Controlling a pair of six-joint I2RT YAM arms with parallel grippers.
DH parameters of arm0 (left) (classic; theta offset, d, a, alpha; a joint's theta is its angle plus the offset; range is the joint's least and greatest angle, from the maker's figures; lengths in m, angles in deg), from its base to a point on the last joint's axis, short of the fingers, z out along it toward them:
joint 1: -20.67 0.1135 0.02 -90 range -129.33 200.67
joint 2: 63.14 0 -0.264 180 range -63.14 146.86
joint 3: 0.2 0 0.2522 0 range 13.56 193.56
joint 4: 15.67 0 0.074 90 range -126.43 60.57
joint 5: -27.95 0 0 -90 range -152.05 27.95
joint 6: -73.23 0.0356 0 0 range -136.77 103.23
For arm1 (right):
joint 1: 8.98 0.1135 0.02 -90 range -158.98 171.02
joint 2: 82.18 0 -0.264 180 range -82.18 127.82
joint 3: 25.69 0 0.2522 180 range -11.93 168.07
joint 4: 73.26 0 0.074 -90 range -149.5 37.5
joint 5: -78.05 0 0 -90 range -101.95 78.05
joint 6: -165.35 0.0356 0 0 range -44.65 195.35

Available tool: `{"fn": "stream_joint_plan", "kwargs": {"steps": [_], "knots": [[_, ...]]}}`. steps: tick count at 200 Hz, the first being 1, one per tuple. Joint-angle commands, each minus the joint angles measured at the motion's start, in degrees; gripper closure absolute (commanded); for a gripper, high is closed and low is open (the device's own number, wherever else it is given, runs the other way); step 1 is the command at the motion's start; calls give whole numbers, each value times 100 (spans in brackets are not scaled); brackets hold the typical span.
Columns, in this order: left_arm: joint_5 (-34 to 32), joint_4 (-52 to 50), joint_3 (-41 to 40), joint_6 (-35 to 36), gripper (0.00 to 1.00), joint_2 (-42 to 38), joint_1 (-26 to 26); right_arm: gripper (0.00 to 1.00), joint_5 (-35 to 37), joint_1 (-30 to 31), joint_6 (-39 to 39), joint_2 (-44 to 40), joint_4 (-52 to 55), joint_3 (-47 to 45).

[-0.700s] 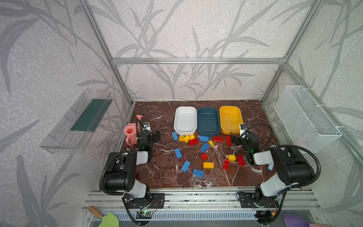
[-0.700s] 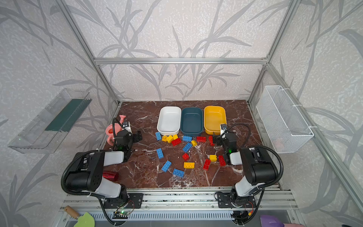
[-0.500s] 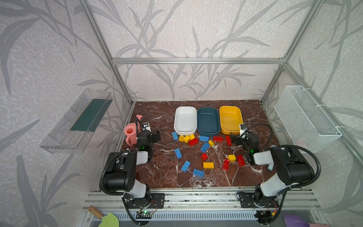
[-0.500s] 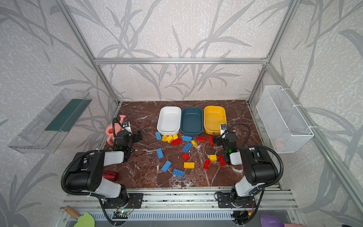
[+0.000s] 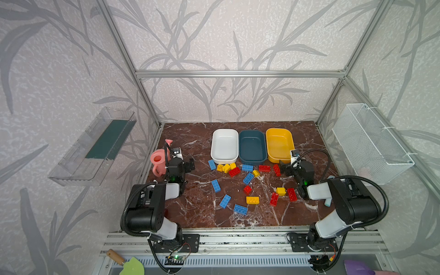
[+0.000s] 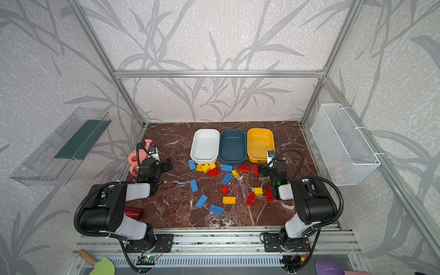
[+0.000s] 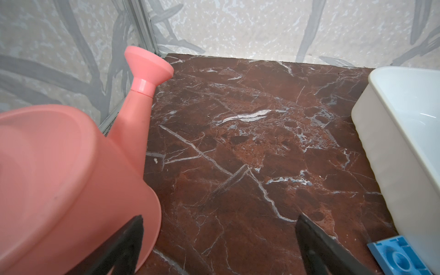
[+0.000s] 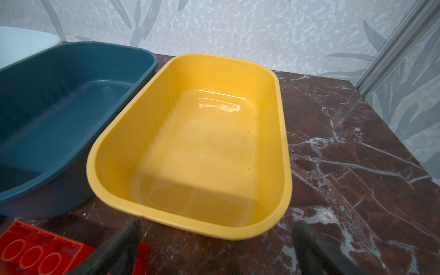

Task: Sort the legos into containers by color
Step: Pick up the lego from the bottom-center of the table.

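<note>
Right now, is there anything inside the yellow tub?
No, the yellow tub is bare inside in the right wrist view, showing only its shiny bottom.

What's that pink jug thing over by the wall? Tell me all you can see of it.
It is a pink watering can, seemingly smooth plastic, with a rounded open-topped body, a side handle and a long spout ending in a flared rose. It stands upright on the marble table at its left edge, by the frame post, close beside the left gripper, whose jaws stand open, holding nothing.
</note>
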Motion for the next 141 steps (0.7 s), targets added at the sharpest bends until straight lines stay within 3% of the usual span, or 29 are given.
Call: {"fn": "stream_joint_plan", "kwargs": {"steps": [1,66,83,109,141], "knots": [[-53,55,-23,31,1,24,1,1,-34,-5,18,-111,-20,73],[-11,57,-23,21,1,25,24,1,-63,2,-1,-130,-120,10],[-39,-50,65,43,1,-75,18,1,254,187,-161,-406,-62,-75],[-71,-1941,834,40,1,-709,-11,1,1109,823,-439,-1475,1727,375],[-120,-3517,1466,-604,1,-1565,-174,1,1331,1498,-138,-2399,3749,1159]]}}
